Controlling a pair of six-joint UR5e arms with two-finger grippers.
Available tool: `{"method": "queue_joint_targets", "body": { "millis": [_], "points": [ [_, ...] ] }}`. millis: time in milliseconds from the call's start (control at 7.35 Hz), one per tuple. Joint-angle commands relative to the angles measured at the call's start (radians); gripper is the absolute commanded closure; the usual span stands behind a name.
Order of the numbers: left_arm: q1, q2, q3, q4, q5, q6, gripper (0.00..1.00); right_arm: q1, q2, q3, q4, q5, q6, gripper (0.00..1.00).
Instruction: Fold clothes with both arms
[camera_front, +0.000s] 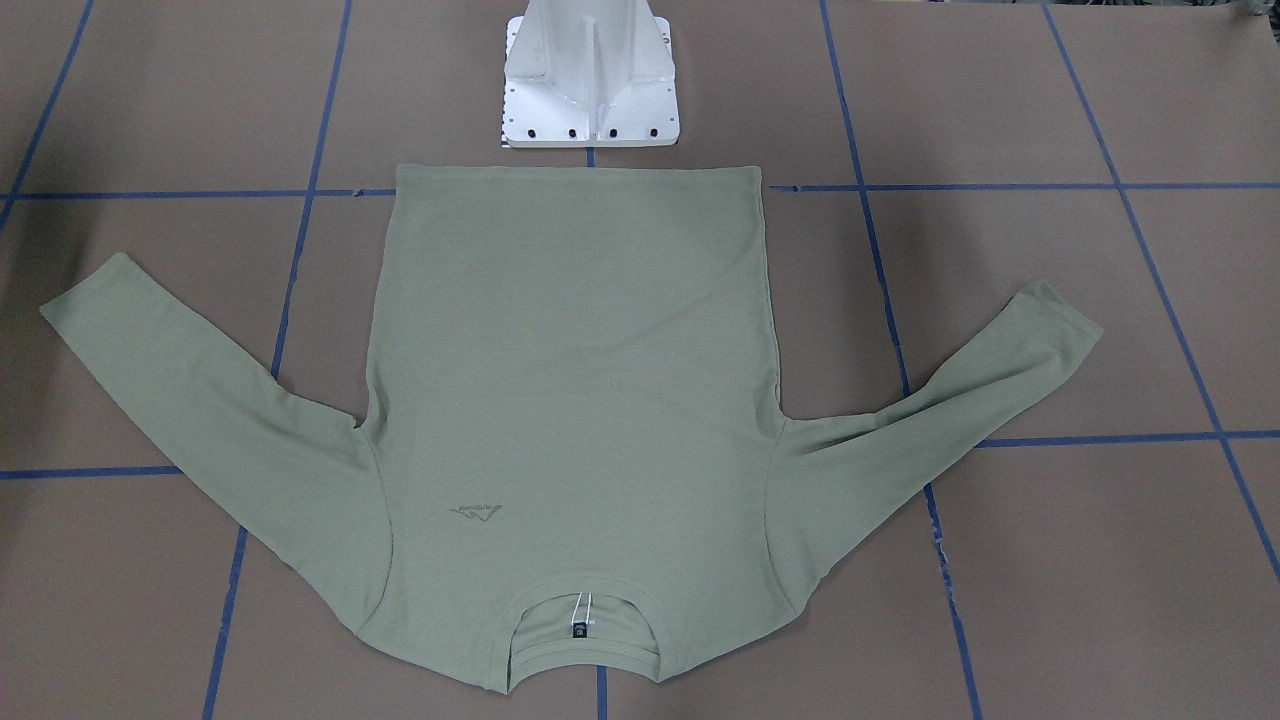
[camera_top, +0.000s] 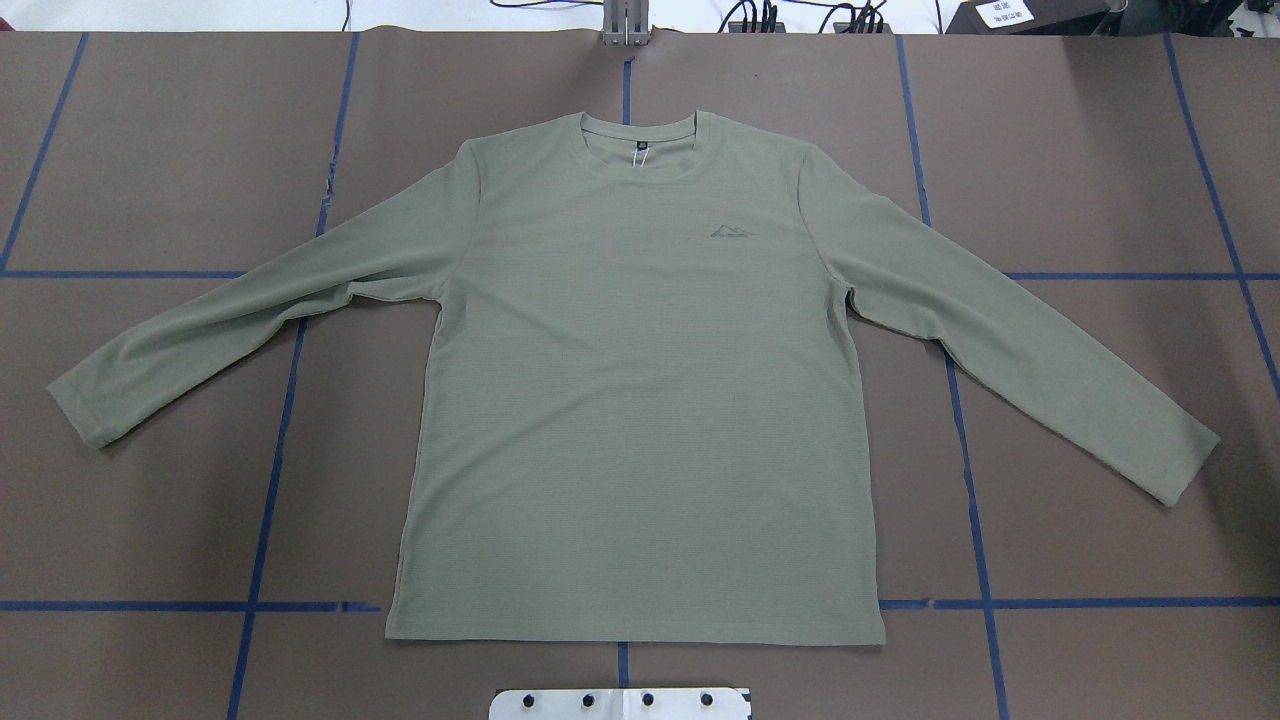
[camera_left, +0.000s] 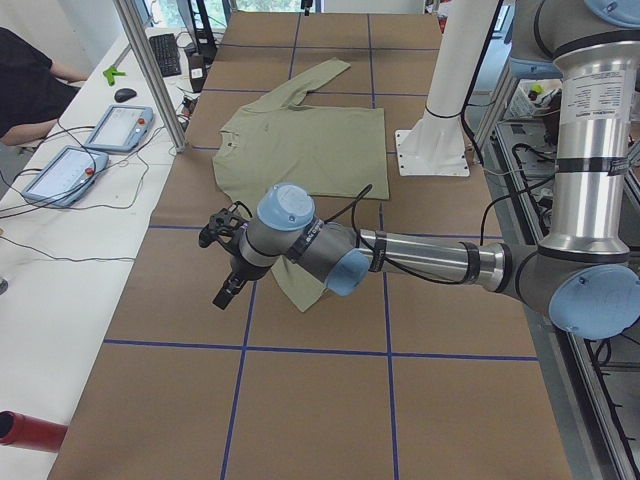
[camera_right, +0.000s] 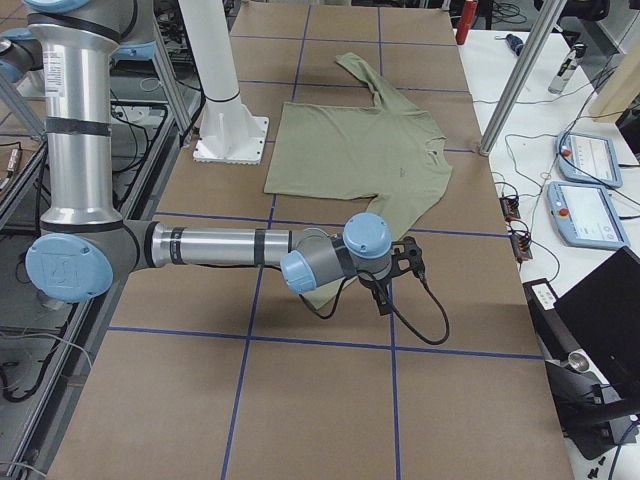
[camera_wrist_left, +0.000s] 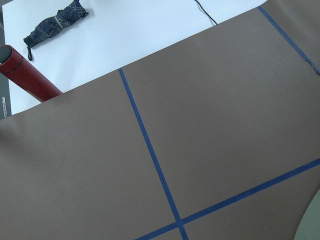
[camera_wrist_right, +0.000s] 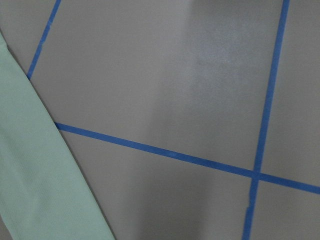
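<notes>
The pale sage-green long-sleeved shirt (camera_top: 640, 400) lies flat, front side up, with both sleeves spread out. Its collar and dark neck tag are on the side away from the robot base, and it also shows in the front-facing view (camera_front: 570, 380). No arm appears in the overhead or front-facing view. In the left side view my left gripper (camera_left: 224, 290) hangs above the table beside the near sleeve end. In the right side view my right gripper (camera_right: 385, 295) hangs by the other sleeve end. I cannot tell whether either is open or shut. The right wrist view shows a sleeve edge (camera_wrist_right: 35, 185).
The white pedestal base (camera_front: 590, 80) stands just behind the shirt's hem. Blue tape lines cross the brown table cover. A red cylinder (camera_wrist_left: 25, 75) and a folded umbrella (camera_wrist_left: 55, 22) lie off the table's left end. Teach pendants (camera_left: 115, 125) and an operator (camera_left: 25, 80) are at the far side.
</notes>
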Motion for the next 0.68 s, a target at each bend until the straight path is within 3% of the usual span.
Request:
{"method": "queue_joint_targets", "body": {
  "millis": [0, 136, 544],
  "points": [
    [0.0, -0.001, -0.003, -0.003, -0.001, -0.004, 0.0, -0.139, -0.053, -0.009, 0.306, -0.073, 0.463, 0.0],
    [0.0, 0.001, -0.002, -0.004, -0.002, -0.004, 0.0, -0.181, -0.128, -0.013, 0.466, -0.118, 0.566, 0.0],
    [0.0, 0.001, 0.0, -0.004, -0.036, -0.004, 0.0, -0.318, -0.205, -0.064, 0.59, -0.21, 0.641, 0.04]
  ]
}}
